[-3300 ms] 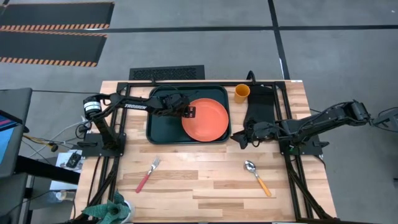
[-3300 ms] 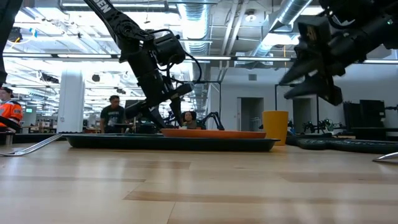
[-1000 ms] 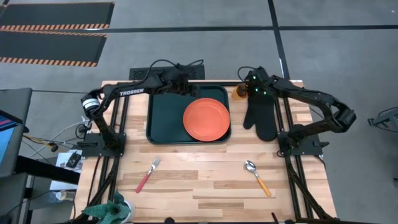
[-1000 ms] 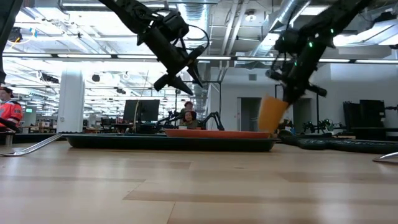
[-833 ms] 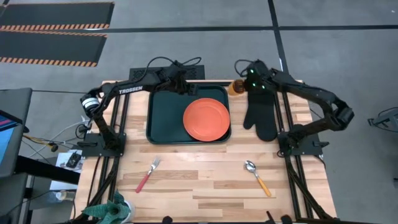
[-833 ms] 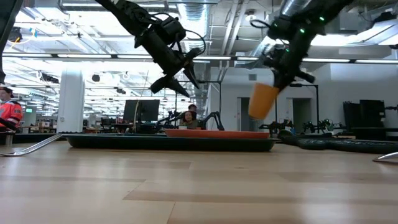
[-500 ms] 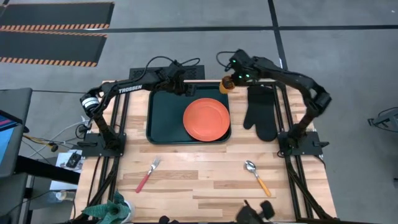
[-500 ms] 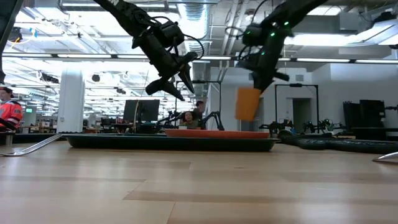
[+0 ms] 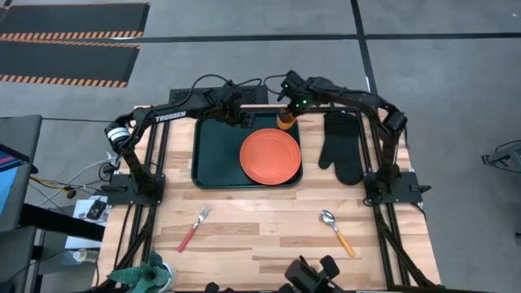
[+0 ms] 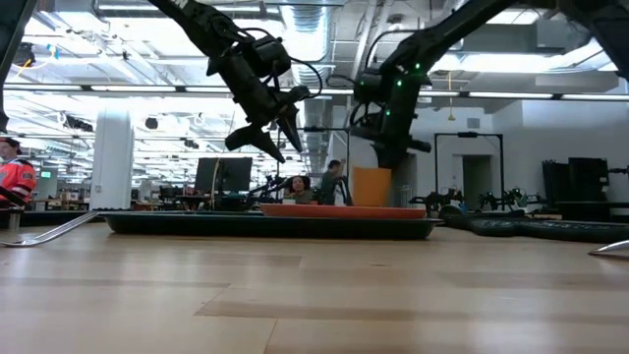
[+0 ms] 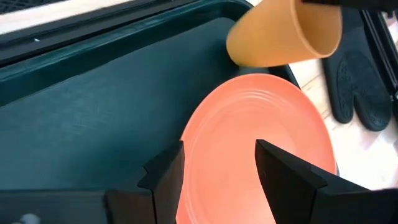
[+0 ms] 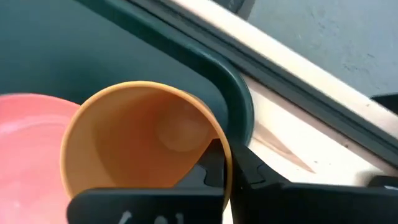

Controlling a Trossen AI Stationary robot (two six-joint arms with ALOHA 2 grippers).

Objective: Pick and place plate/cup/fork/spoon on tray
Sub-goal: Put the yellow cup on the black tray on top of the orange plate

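Note:
The orange-yellow cup hangs low over the far right corner of the dark green tray, with my right gripper shut on it. Whether its base touches anything does not show. The orange-red plate lies flat in the tray's right half. My left gripper hovers open above the tray's far edge, nothing between its fingers. On the bare wood near the front lie the red-handled fork and the yellow-handled spoon. My right gripper has the cup by its rim, one finger inside the cup and the other outside the wall. The fingers come from above, slanting in from the table's right. The cup hangs tilted below them, mouth toward the gripper.
A black oven mitt lies on the table just right of the tray. The tray's left half is bare green. Beyond the table, people show in the room behind.
My right gripper has lifted the cup off the table beside the mitt, carried it toward the table's left and lowered it over the tray's far right corner. The cup stayed in the hold, tilting on the way.

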